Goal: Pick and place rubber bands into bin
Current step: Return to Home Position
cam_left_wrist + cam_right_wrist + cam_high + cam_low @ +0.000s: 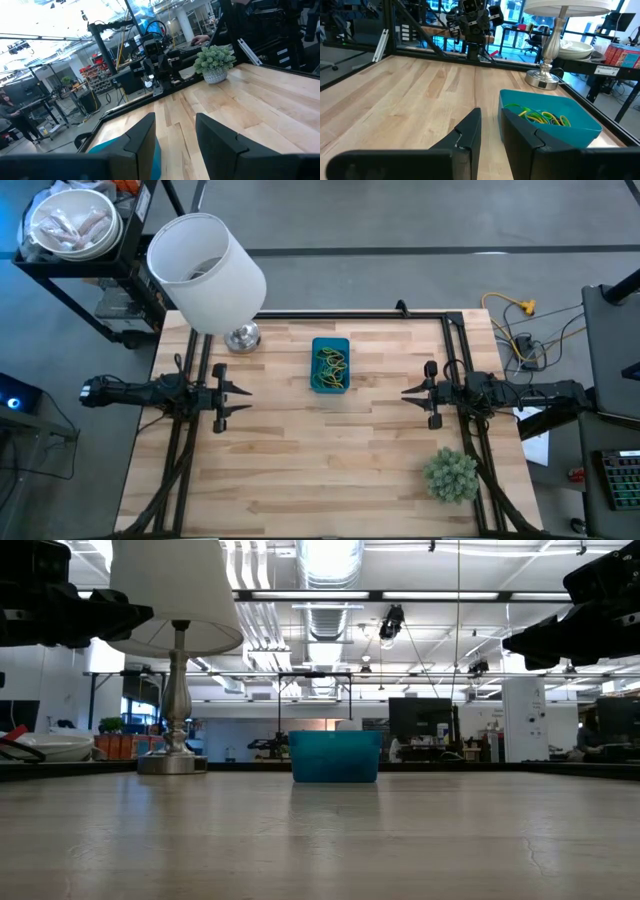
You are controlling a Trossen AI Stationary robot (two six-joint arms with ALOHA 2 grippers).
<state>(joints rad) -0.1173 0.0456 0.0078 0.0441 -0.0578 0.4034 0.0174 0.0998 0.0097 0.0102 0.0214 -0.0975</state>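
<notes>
1. The rubber bands point(331, 366), mostly yellow and green, lay in a tangle inside the blue bin point(331, 340), and I saw none on the table point(330, 470).
2. The bin sat on the wood between the two arms, a little toward the far edge.
3. The left gripper point(243, 400) hung over the table's left side, well apart from the bin, its fingers point(142, 137) parted by a clear gap and holding nothing.
4. The right gripper point(410, 394) faced it from the right side, its fingers point(470, 131) only narrowly apart and empty.
5. A table lamp point(206, 270) with a white shade stood at the far left, its metal base point(242, 337) near the bin.
6. A fuzzy green potted plant point(451, 475) stood at the near right.
</notes>
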